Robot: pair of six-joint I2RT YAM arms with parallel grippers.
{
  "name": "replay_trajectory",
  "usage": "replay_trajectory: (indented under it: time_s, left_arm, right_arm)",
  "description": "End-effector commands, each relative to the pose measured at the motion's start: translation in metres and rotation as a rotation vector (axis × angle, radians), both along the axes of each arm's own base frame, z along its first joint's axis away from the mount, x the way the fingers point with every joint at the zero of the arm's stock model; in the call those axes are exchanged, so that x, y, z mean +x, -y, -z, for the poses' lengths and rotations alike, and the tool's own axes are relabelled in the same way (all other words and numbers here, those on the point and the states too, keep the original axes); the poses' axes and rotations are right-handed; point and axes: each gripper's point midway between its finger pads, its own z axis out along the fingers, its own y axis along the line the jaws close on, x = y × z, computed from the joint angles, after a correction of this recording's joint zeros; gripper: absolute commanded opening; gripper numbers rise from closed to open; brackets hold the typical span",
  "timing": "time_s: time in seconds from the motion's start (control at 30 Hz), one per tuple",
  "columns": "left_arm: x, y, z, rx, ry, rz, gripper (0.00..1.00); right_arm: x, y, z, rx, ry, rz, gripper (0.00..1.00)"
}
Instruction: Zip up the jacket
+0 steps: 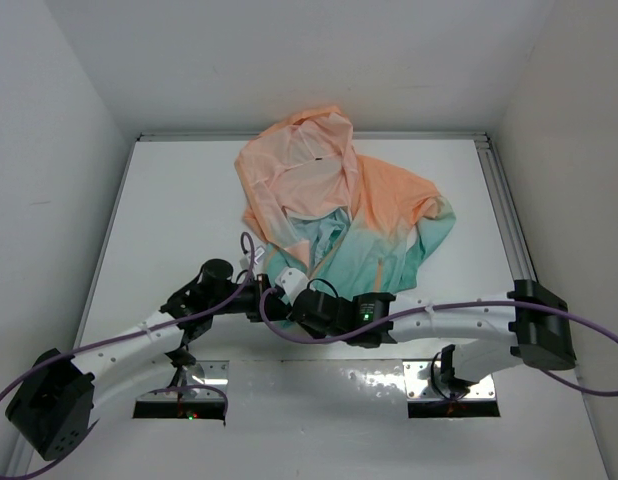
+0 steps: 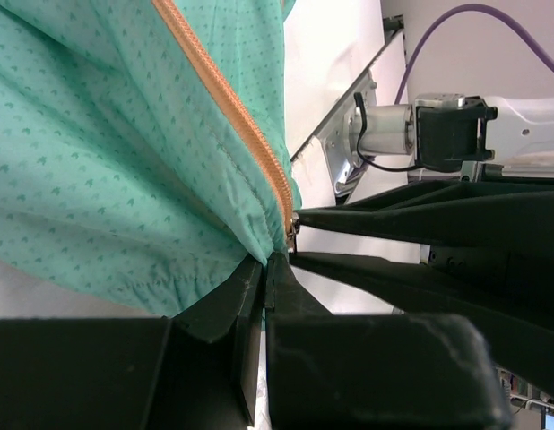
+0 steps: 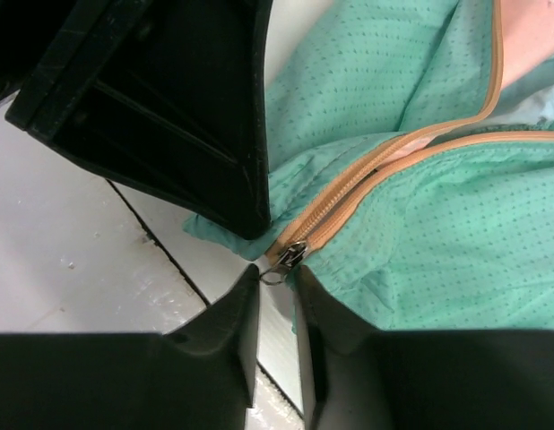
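Observation:
The jacket (image 1: 334,205) lies spread on the table, peach-orange hood at the back, teal hem toward the arms. My left gripper (image 1: 272,283) is shut on the teal hem (image 2: 214,260), right beside the bottom of the orange zipper (image 2: 250,143). My right gripper (image 1: 294,298) is just to its right at the same hem corner. In the right wrist view its jaws (image 3: 277,276) stand a narrow gap apart, with the metal zipper pull (image 3: 290,255) and its ring at their tips. The slider sits at the bottom end of the zipper (image 3: 367,184), which gapes open higher up.
White walls close the table in on the left, back and right. A metal rail (image 1: 504,215) runs along the right edge. Two mounting plates (image 1: 451,385) sit at the near edge by the arm bases. Purple cables (image 1: 289,330) loop over both arms.

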Motion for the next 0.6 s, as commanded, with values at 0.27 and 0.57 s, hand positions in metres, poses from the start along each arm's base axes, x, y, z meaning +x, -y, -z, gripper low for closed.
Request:
replay_trajectory:
  time_s: [0.27, 0.57]
  left_arm:
    - [-0.0035, 0.0027, -0.0084, -0.039, 0.027, 0.019, 0.00]
    - [-0.0059, 0.0004, -0.0051, -0.030, 0.024, 0.018, 0.00]
  right_arm:
    - [0.0067, -0.0114, -0.0235, 0.067, 0.044, 0.021, 0.00]
    - [0.0122, -0.0101, -0.0294, 0.099, 0.070, 0.055, 0.00]
